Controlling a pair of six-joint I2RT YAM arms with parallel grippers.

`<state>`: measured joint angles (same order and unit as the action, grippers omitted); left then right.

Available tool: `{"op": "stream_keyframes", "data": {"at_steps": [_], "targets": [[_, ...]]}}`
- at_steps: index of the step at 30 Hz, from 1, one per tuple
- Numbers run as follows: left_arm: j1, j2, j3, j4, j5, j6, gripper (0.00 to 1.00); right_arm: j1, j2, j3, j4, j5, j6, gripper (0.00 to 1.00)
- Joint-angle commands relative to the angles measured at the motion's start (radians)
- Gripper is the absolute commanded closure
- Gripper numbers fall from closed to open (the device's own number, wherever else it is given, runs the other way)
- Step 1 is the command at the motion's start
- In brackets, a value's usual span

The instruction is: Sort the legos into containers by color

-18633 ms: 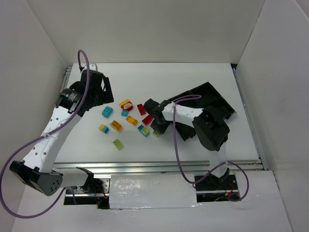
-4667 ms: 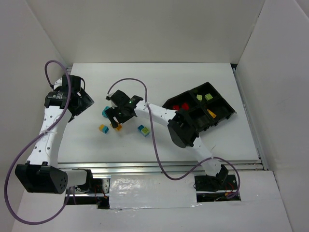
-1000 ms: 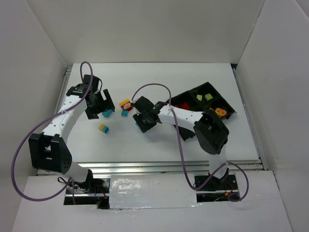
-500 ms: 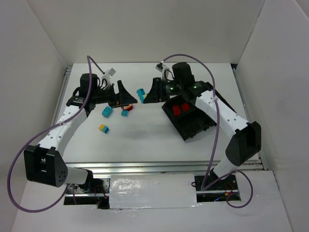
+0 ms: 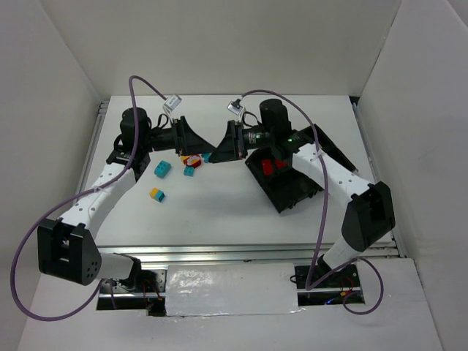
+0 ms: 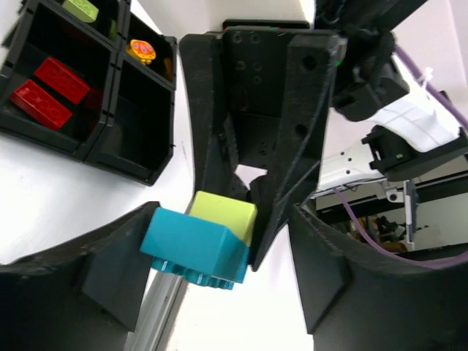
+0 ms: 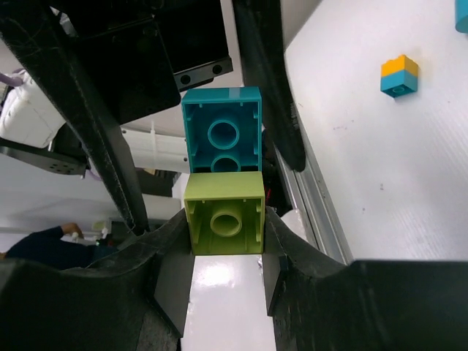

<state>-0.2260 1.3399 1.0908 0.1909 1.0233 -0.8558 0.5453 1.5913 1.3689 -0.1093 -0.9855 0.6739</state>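
**Bright bricks, black and white all around**

We see a two-tone brick [image 6: 194,248], cyan-blue on one half and light green on the other, flanked by the black left gripper [image 6: 219,216] and black right gripper [image 7: 225,219]. On the white table [image 5: 219,216] we count a cyan brick [image 5: 161,169], a smaller cyan brick [image 5: 189,171], an orange-and-cyan brick [image 5: 157,194] and a red-and-yellow piece [image 5: 192,159]. In the black tray [image 5: 292,191] we make out red bricks [image 6: 44,91], a light green brick [image 6: 80,9] and an orange-yellow piece [image 6: 140,51] with a red mark. Both arms [image 5: 95,197] are white with black joints, trailing purple cables [image 5: 131,88].
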Motion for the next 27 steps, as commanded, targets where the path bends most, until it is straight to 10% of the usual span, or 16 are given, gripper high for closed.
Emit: {"op": "stream_keyframes", "data": {"at_steps": [1, 8, 18, 27], "targets": [[-0.001, -0.033, -0.005, 0.113, 0.047, -0.034, 0.21, -0.001, -0.051, -0.034, 0.106, -0.036, 0.039, 1.0], [0.001, -0.044, -0.002, 0.13, 0.072, -0.051, 0.29, -0.05, -0.073, -0.114, 0.252, -0.096, 0.076, 1.0], [-0.001, -0.025, 0.014, 0.165, 0.113, -0.081, 1.0, -0.068, -0.065, -0.134, 0.397, -0.151, 0.145, 1.0], [-0.001, -0.015, -0.057, 0.462, 0.221, -0.256, 1.0, -0.22, -0.076, -0.211, 0.65, -0.258, 0.278, 1.0]]}}
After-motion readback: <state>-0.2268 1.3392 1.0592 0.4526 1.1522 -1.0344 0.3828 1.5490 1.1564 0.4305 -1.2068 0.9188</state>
